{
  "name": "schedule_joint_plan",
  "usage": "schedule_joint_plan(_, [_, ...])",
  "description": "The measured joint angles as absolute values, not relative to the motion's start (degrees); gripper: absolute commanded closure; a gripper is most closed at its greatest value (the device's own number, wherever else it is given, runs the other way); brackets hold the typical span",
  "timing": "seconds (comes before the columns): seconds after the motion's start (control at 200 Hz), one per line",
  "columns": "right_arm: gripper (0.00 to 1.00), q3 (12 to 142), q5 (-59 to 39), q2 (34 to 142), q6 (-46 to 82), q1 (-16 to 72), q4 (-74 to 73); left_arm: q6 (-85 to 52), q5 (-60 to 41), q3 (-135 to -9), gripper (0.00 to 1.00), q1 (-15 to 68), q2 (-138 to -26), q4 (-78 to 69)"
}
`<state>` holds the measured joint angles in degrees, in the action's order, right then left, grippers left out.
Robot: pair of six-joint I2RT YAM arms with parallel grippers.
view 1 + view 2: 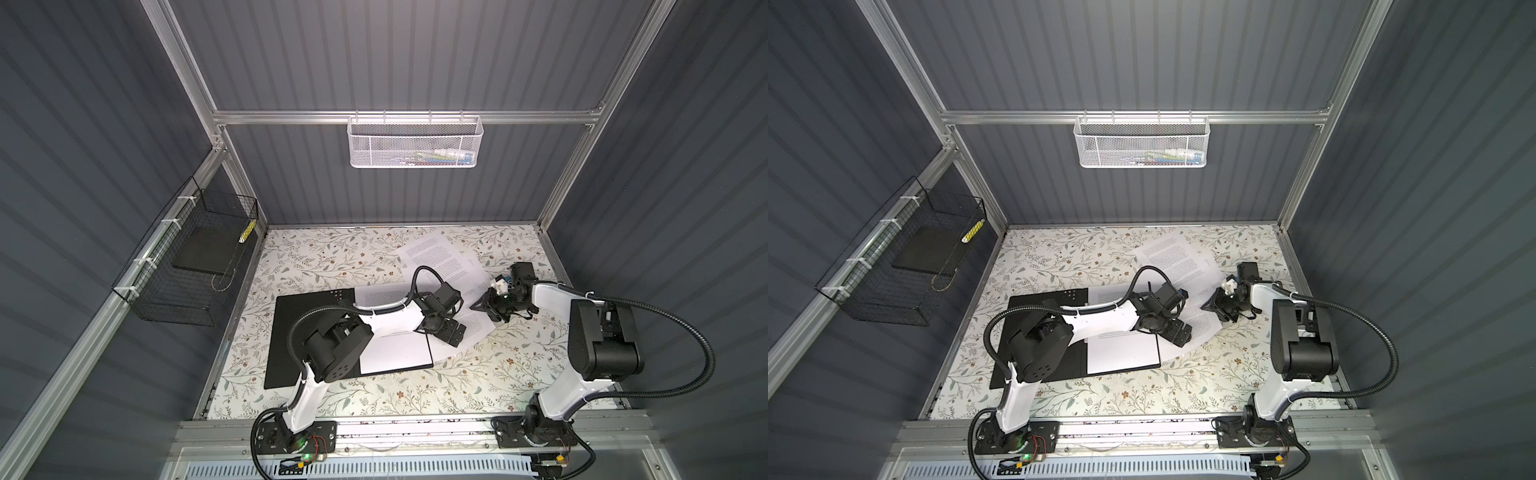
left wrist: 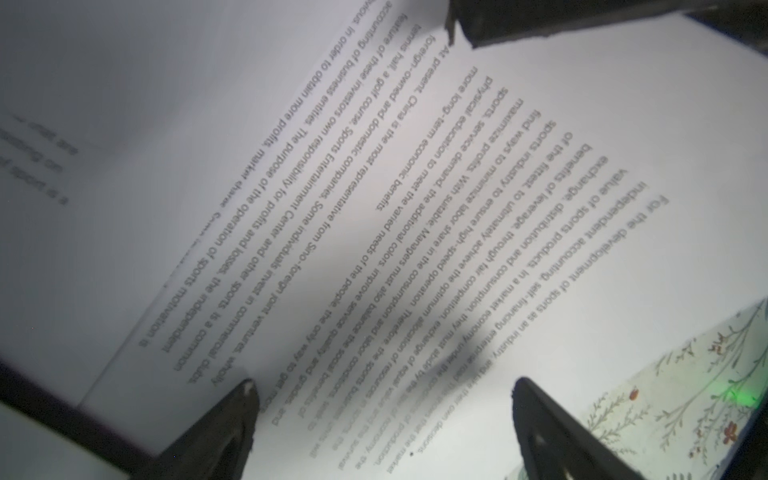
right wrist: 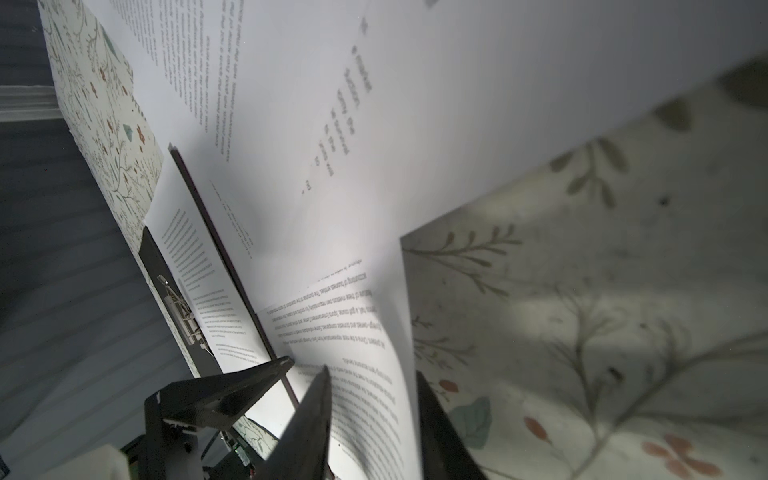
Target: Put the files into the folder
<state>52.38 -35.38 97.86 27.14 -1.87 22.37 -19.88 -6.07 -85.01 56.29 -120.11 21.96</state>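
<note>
The left arm reached across the open folder [image 1: 280, 361], which lay left of centre on the floral desk [image 1: 332, 257]. Its end effector [image 1: 452, 334] hung low over the files [image 1: 440, 257] fanned at centre right, jaws wide apart. The right arm bent inward from the right. Its end effector [image 3: 372, 395] straddled one sheet's curled-up edge with fingers narrowly apart; whether they pinched it could not be told.

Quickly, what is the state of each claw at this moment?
Left claw: open, holding nothing.
Right claw: jaws narrow, one on each side of the raised edge of a printed sheet; a real grip cannot be told.
</note>
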Motion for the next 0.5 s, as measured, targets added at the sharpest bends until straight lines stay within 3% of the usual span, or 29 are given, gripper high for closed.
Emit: schedule_joint_plan(0.5, [1.0,51.27,-37.63,98.59,29.1,-3.73,19.33,-19.84,-6.24,-84.9,0.04,55.13,-120.09,21.28])
